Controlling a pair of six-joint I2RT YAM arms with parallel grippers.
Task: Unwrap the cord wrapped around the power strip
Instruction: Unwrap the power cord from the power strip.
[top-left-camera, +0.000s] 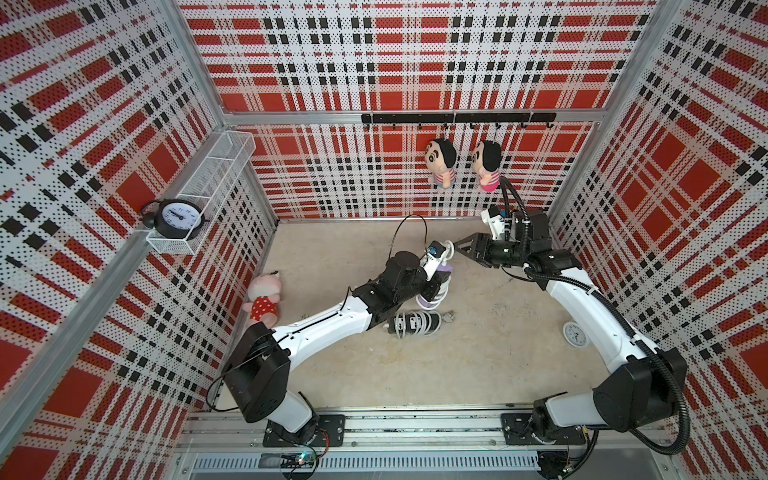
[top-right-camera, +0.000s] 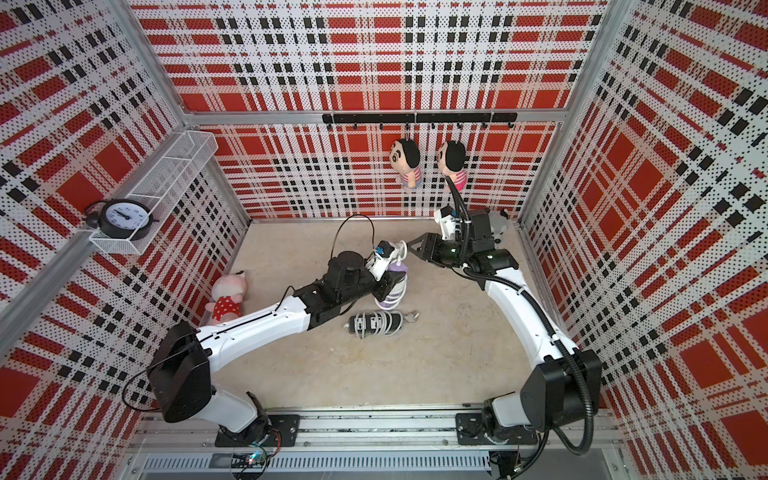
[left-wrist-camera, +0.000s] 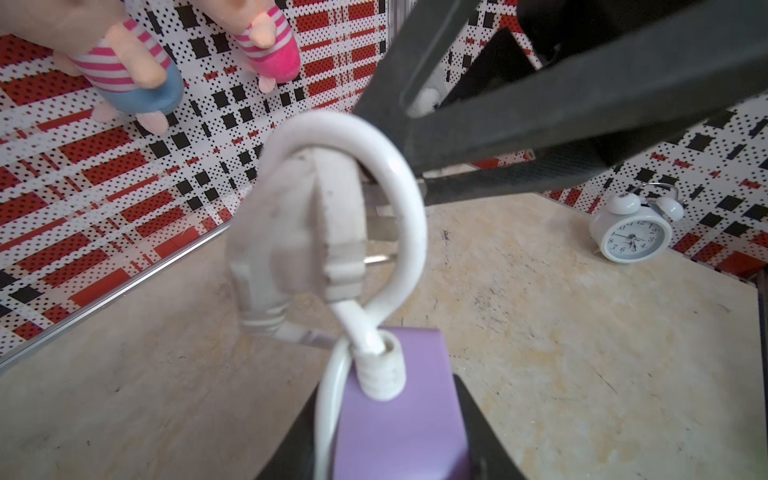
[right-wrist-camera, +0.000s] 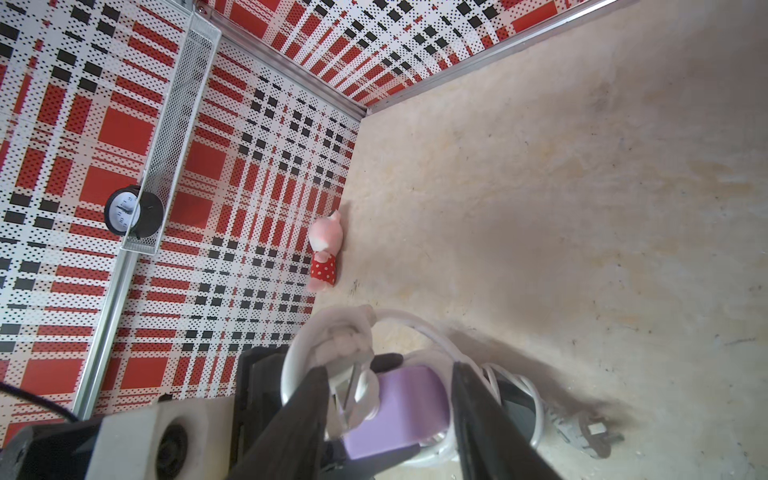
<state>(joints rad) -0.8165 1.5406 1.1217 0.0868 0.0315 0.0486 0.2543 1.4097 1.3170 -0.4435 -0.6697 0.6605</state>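
Purple power strip (top-left-camera: 443, 270) is off the tabletop (top-left-camera: 498, 357), held end-up by the left end effector (left-wrist-camera: 386, 434), whose fingers are clamped on the strip's body. The white cord (left-wrist-camera: 409, 216) is wound around it in several turns. The right end effector (top-left-camera: 458, 246) is at the strip's upper end. Its jaws stand apart around the plug (left-wrist-camera: 307, 216), one finger against the prongs (left-wrist-camera: 380, 226), and no firm pinch is visible. Unwrapping looks barely begun. Risks as judged:
1. The cord forms a loop across the prongs, so pulling the plug straight out could cinch that loop instead of freeing a turn.
2. Bare metal prongs are a poor purchase, and a finger may slide off them.
3. A sideways tug could twist the strip out of the left end effector's hold.
4. A second, black power strip (top-left-camera: 415, 323), also cord-wrapped, lies on the tabletop just beside the raised one, so slack dropping there could snag it.

Both wrist views show the loop over the prongs and the cord's strain relief at the strip's end. In both top views the left wrist camera housing hides that detail. The right wrist view shows the gap between the right fingers. The top views show the black strip whole. The right wrist view shows only its grey plug (right-wrist-camera: 590, 432) and part of its cord-wrapped body.
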